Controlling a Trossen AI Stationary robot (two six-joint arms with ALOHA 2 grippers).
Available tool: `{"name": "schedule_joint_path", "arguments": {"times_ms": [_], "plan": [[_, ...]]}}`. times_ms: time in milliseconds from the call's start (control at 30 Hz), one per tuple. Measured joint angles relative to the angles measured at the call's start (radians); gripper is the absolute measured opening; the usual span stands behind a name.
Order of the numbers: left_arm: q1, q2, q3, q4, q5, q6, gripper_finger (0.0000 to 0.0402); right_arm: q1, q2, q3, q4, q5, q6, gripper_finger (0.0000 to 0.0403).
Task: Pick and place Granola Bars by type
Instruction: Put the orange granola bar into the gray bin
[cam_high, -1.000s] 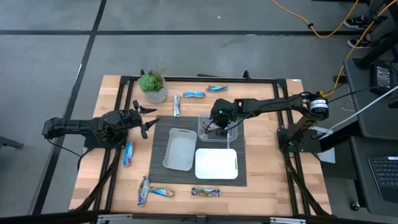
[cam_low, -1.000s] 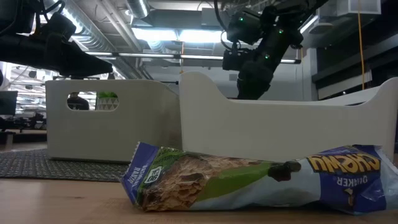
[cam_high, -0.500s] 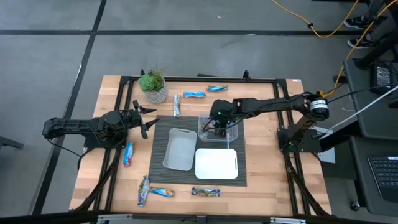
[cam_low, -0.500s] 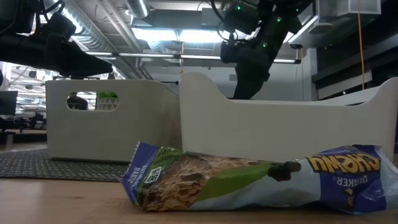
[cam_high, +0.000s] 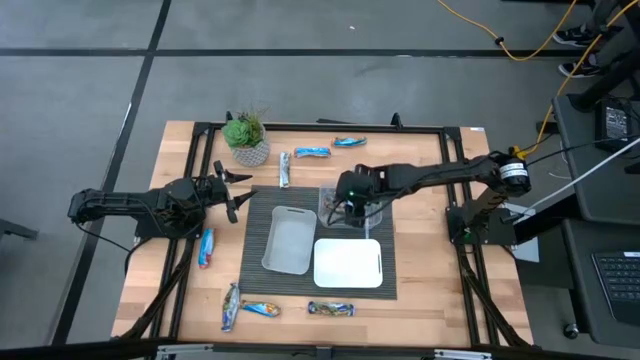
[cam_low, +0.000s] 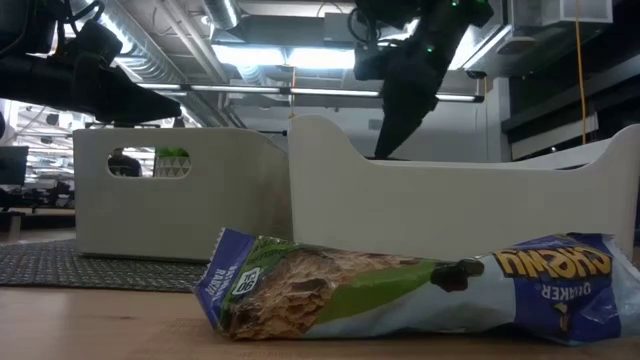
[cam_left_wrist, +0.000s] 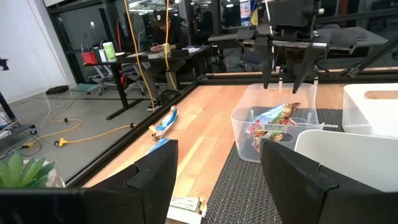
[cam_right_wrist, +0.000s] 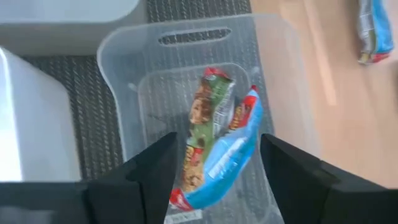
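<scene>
My right gripper (cam_high: 350, 203) hangs open and empty above the clear tray (cam_high: 371, 214); the left wrist view shows it too (cam_left_wrist: 286, 74). Two granola bars lie in that tray, one green and red (cam_right_wrist: 205, 118), one blue and red (cam_right_wrist: 227, 155). Other bars lie flat on the table: two blue (cam_high: 312, 152) (cam_high: 349, 141) and one silver (cam_high: 285, 168) at the far side, one blue and red (cam_high: 206, 246) at the left, three (cam_high: 262, 309) near the front edge. My left gripper (cam_high: 238, 192) waits open at the left, touching nothing.
A grey tray (cam_high: 270, 252) and a white tray (cam_high: 348, 282) stand on the dark mat (cam_high: 255, 215) beside the clear tray. A potted plant (cam_high: 246, 138) stands at the far left. One bar (cam_low: 400, 285) lies close before the low camera.
My right gripper has gone up, away from the clear tray, and a little toward the table's left and near edge. The two bars stay lying in the tray.
</scene>
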Motion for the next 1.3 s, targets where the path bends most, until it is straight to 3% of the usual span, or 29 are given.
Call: {"name": "schedule_joint_path", "arguments": {"times_ms": [200, 467, 633, 867, 967, 1167, 1300], "plan": [[0.0, 0.0, 0.0, 0.0, 0.0, 0.0, 0.0221, 0.027, -0.05, -0.006, -0.008, 0.102, -0.014, 0.0206], [0.0, 0.0, 0.0, 0.001, 0.0, 0.0, 0.0221, 0.089, -0.242, -0.011, 0.014, 0.282, -0.032, 0.0193], [0.0, 0.0, 0.0, 0.002, 0.0, -0.001, 0.0221, 0.137, -0.416, -0.152, 0.202, 0.342, -0.108, 0.0192], [0.0, 0.0, 0.0, 0.066, 0.03, -0.091, 0.0221, 0.143, -0.654, -0.467, 0.628, 0.259, -0.208, 0.0192], [0.0, 0.0, 0.0, 0.097, 0.071, -0.117, 0.0221, 0.144, -0.712, -0.527, 0.685, 0.244, -0.227, 0.0192], [0.0, 0.0, 0.0, 0.251, 0.252, -0.133, 0.0221, 0.145, -0.744, -0.547, 0.698, 0.201, -0.233, 0.0192], [-0.001, 0.0, 0.001, 0.34, 0.441, -0.205, 0.0221, 0.145, -0.741, -0.547, 0.713, 0.128, -0.234, 0.0192]]}}
